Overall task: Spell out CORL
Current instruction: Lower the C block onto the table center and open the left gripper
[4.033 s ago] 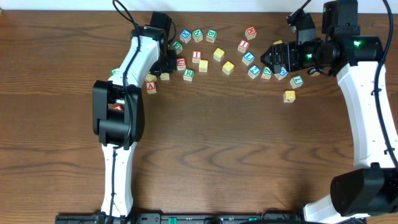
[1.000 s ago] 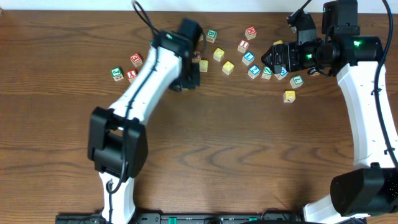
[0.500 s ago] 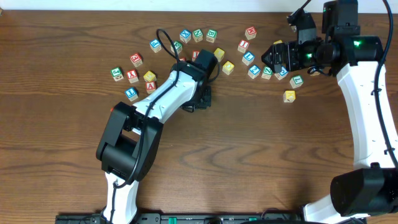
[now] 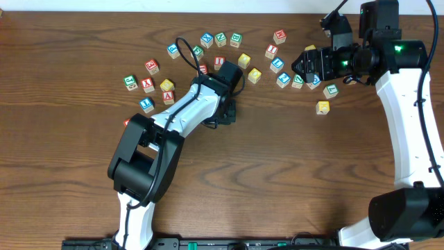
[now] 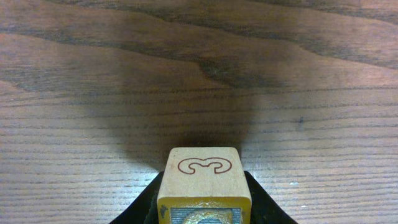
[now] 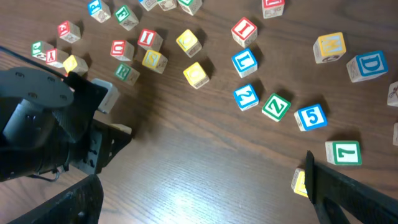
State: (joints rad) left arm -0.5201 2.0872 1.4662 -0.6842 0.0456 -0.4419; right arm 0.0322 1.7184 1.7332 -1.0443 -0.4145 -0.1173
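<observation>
Pale wooden alphabet cube [image 5: 204, 186], brown outlined glyph on top, sits pinched between the black fingers [image 5: 264, 208] of my left pincer [image 4: 224, 111] over the dark wooden table [image 5: 93, 74]; my right pincer [image 4: 302, 67] hangs spread wide above scattered lettered cubes [image 6: 276, 107].

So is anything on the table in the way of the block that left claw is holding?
Nothing visible. The left gripper holds the cube, and the left wrist view shows only bare table ahead of it. The other blocks lie behind, toward the far edge.
</observation>
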